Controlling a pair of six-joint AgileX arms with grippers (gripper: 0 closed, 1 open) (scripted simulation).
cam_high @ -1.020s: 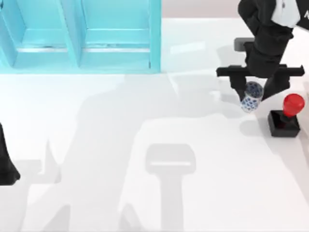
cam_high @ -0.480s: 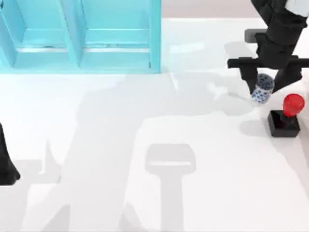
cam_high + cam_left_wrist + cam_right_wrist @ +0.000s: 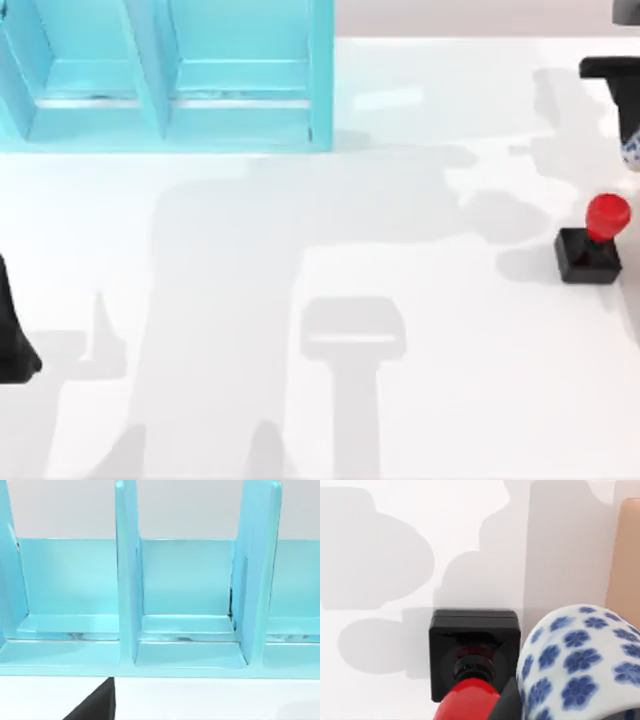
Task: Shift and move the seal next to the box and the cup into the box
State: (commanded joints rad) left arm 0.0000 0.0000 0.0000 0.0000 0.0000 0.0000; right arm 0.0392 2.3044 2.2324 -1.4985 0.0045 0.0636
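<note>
The seal [image 3: 590, 242], a red knob on a black square base, stands on the white table at the right. In the right wrist view its base [image 3: 475, 645] lies just beside the cup [image 3: 580, 660], white with blue flowers. My right gripper [image 3: 630, 125] is at the top view's right edge, above and behind the seal, shut on the cup [image 3: 633, 150], which hangs clear of the table. The cyan box [image 3: 170, 75] with open compartments sits far off at the back left. My left arm [image 3: 14, 340] is parked at the left edge.
The left wrist view faces the box's dividers [image 3: 127, 580] and compartments. Wide bare table lies between the box and the seal. A tan object lies on the table beside the cup in the right wrist view.
My right gripper has carried the cup up and to the right, from beside the seal almost out of the top view. The seal has stayed put.
</note>
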